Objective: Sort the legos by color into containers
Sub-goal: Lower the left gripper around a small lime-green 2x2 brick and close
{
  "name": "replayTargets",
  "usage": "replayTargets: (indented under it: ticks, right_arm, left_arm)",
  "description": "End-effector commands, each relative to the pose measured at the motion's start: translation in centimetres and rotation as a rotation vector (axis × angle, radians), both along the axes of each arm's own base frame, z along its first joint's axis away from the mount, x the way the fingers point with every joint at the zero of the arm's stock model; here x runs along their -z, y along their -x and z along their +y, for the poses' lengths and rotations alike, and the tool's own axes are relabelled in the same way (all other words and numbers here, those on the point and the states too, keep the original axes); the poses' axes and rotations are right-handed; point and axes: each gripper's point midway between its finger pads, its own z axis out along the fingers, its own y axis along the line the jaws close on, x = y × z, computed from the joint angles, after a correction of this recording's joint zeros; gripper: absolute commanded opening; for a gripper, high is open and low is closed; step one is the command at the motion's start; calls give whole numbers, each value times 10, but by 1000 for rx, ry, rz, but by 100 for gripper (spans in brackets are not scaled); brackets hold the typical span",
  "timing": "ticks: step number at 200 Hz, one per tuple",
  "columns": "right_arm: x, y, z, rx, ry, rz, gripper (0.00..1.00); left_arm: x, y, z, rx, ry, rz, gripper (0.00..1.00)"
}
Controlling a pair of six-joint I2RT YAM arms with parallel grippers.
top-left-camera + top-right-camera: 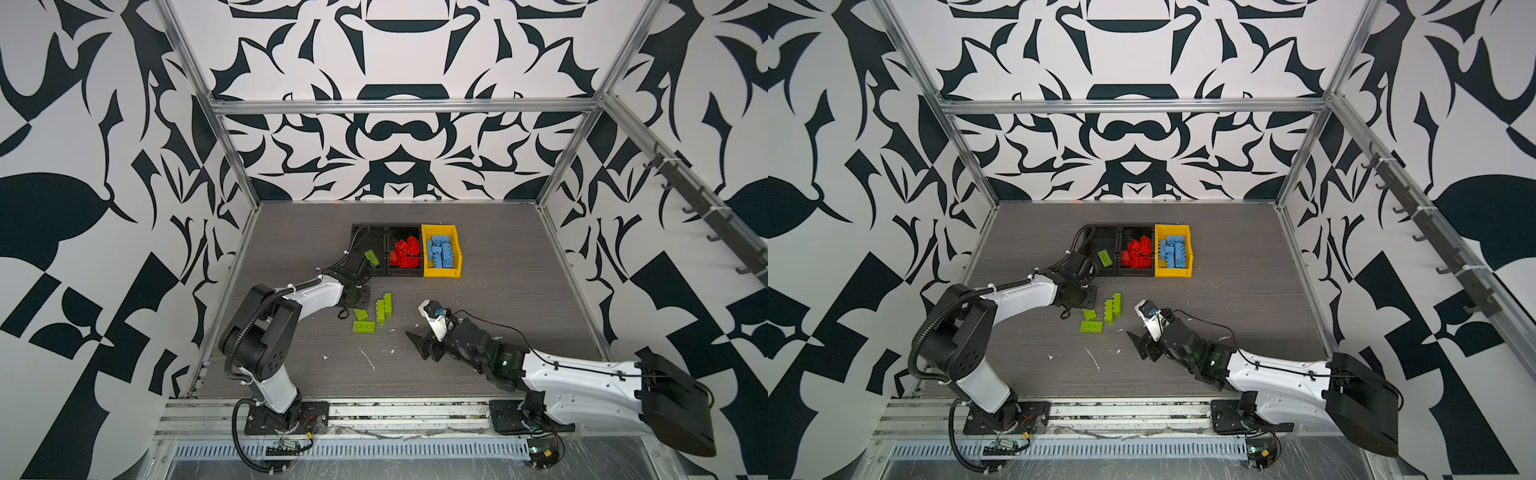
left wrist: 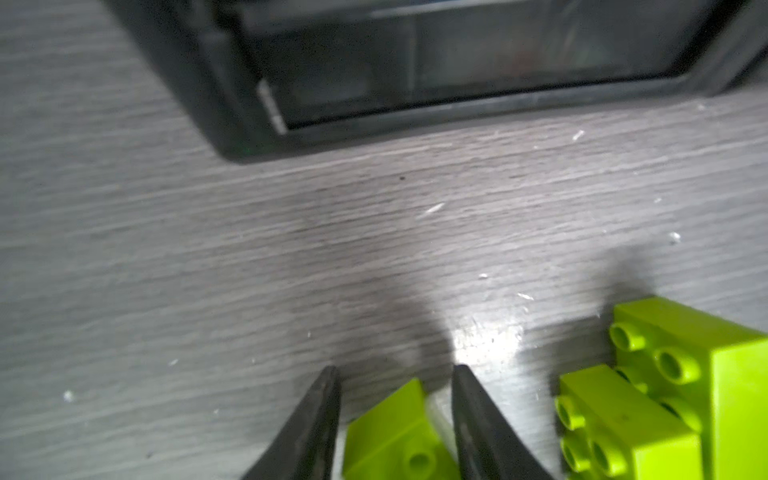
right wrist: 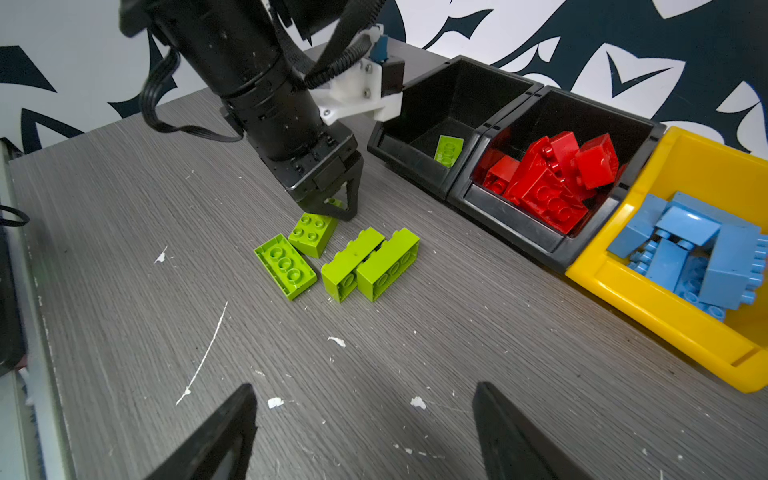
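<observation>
The left gripper [image 2: 394,368] is down over 1 lime green brick [image 3: 312,232] on the table [image 3: 415,374], with a jaw on either side of its short width. Whether the jaws already pinch it cannot be told. The brick lies studs up. Its long axis seems to point toward the left black bin [image 3: 457,95] just beyond, which holds 1 green brick [image 3: 449,150]. The right gripper [image 3: 365,386] hangs farther off, spread and empty.

White walls [image 1: 399,62] printed with bold black abstract shapes enclose a grey wood-grain tabletop [image 1: 519,257] left, right and far, edged by silver aluminium frame rails [image 1: 403,106]; small white flecks [image 1: 368,359] dot its near part.
</observation>
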Motion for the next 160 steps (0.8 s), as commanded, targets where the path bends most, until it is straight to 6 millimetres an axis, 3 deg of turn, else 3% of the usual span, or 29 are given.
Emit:
replayTargets:
  ticks: [1, 52, 96, 100, 109, 134, 160]
  right_arm:
    - [-22, -5, 9, 0, -48, -35, 84]
    - [-22, -5, 9, -1, -47, -33, 84]
    - [-21, -5, 10, -3, -46, -31, 84]
    - [-21, -5, 10, -3, -45, -30, 84]
    - [-21, -5, 10, -3, -45, -31, 84]
    - [-22, -5, 10, 0, -45, -32, 84]
    - [-22, -5, 10, -1, -45, -33, 84]
  left_arm:
    - [4, 3, -1, 9, -3, 33, 39]
    - [-5, -7, 1, 17, -32, 5, 25]
    - [-15, -12, 0, 20, -39, -1, 22]
    - [-17, -13, 0, 18, -42, -1, 24]
    - [-22, -13, 3, 11, -54, -6, 44]
    - [-29, 1, 11, -9, -53, 13, 59]
    - [-28, 22, 17, -23, -33, 48, 64]
